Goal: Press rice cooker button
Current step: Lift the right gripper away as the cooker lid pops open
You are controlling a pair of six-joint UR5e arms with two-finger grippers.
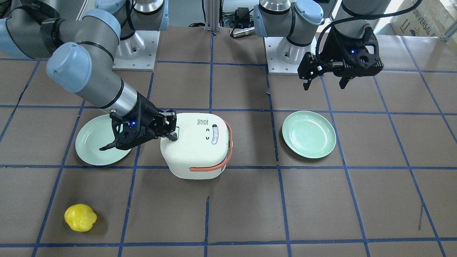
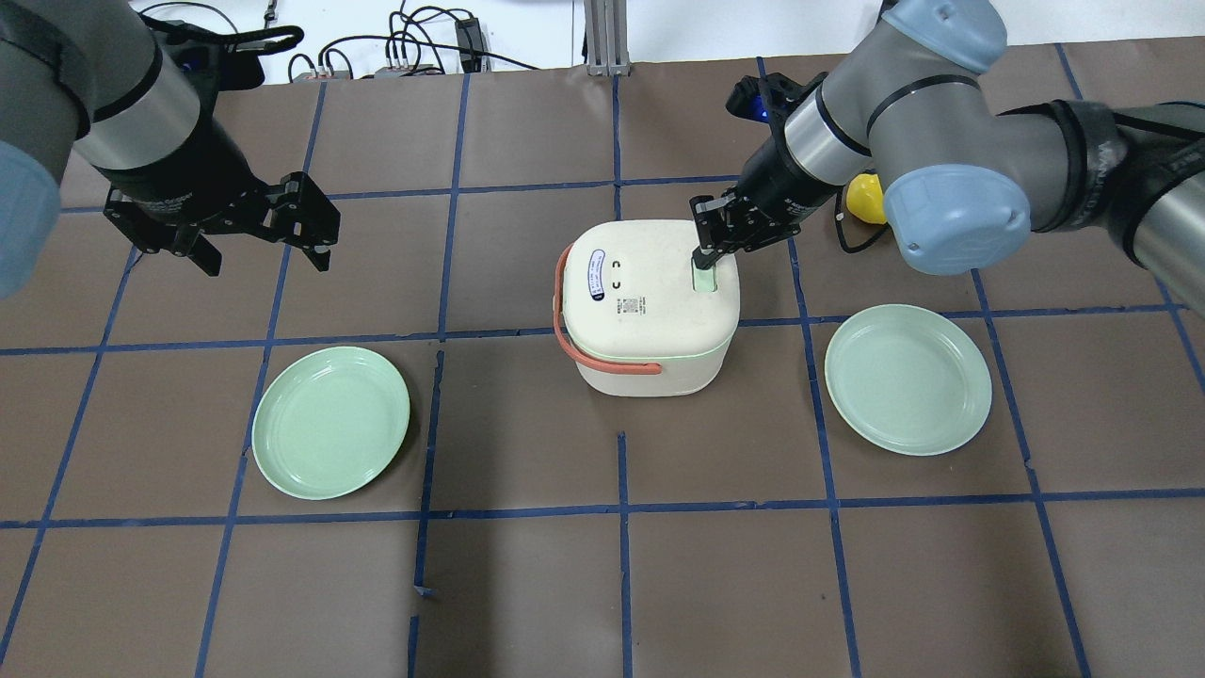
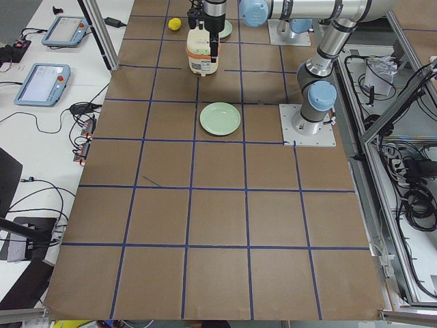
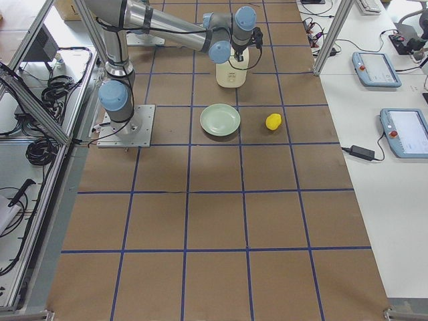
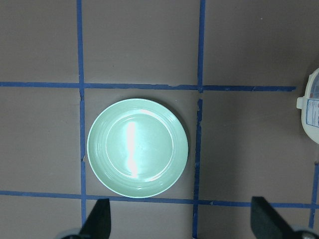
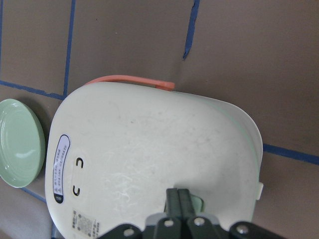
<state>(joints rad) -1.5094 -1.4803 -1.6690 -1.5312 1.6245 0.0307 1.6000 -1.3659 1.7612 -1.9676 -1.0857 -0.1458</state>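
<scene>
The white rice cooker (image 2: 650, 301) with an orange handle (image 2: 617, 363) stands mid-table, lid closed. The pale mint-green button (image 2: 704, 281) sits at the lid's edge on its right side. My right gripper (image 2: 702, 258) is shut, fingers together, and its tips rest on the button. In the right wrist view the shut fingers (image 6: 178, 198) cover most of the button (image 6: 198, 203). In the front view the right gripper (image 1: 174, 135) hides the button. My left gripper (image 2: 259, 235) is open and empty, held high over the left of the table; its view (image 5: 182, 224) looks down on a plate.
A green plate (image 2: 331, 421) lies left of the cooker and another (image 2: 908, 379) right of it. A yellow lemon-like object (image 1: 80, 217) lies at the far right side behind my right arm. An oval blue-rimmed sticker (image 2: 597, 275) is on the lid.
</scene>
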